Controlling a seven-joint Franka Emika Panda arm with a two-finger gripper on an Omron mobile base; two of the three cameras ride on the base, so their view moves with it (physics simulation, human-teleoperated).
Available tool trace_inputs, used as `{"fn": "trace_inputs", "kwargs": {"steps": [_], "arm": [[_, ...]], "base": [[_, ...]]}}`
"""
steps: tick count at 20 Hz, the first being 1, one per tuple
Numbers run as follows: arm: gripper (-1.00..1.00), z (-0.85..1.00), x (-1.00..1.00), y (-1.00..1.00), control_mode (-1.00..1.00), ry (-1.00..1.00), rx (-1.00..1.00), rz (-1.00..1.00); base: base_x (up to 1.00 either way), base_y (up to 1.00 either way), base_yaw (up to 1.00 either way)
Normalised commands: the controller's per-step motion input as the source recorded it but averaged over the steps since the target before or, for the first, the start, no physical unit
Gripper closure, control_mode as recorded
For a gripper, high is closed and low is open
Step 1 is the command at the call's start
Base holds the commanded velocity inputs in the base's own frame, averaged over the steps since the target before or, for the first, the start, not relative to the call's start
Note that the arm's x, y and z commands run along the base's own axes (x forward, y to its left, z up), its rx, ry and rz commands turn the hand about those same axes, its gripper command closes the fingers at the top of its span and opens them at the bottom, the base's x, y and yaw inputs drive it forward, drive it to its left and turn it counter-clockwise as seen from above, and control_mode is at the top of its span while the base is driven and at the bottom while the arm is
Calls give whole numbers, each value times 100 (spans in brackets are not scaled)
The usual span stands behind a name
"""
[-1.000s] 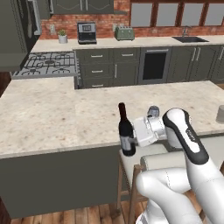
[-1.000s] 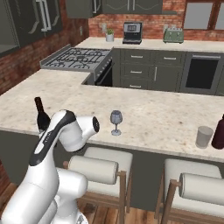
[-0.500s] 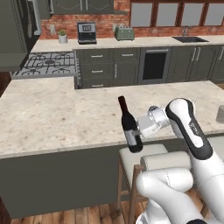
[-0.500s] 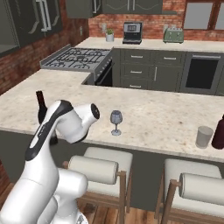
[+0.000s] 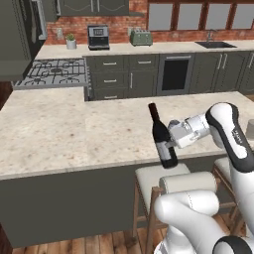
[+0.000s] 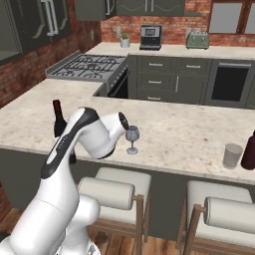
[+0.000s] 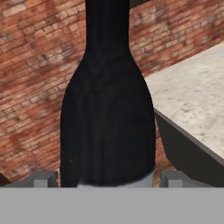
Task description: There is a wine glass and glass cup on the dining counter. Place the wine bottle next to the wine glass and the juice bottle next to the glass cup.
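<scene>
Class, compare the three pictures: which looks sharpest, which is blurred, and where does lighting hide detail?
Left base view: evenly lit, wine bottle crisp. Right base view: wine glass sharp but faint against the dining counter. Hand view: the bottle, filling the frame, reads as soft near-black with no surface detail.

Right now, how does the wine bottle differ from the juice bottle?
The wine bottle is tall, nearly black and slim-necked; the juice bottle is shorter, stouter and maroon. The wine bottle is tilted in the gripper, lifted by the dining counter's front edge; the juice bottle stands upright on the counter beside the glass cup. Both are dark and capped.
</scene>
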Motion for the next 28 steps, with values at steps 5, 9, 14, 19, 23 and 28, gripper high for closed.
{"fn": "trace_inputs", "kwargs": {"steps": [5, 9, 14, 19, 23, 28], "arm": [[100, 20, -9, -45, -100, 2, 0, 0], [100, 19, -9, -46, -100, 0, 0, 0], [100, 17, -3, -49, -100, 1, 0, 0], [100, 7, 0, -47, -100, 0, 0, -3], [100, 0, 0, -47, -100, 0, 0, -7], [100, 0, 0, -45, -100, -2, -3, -13]], "base": [[0, 0, 0], [0, 0, 0], [0, 0, 0], [0, 0, 0], [0, 0, 0], [0, 0, 0]]}}
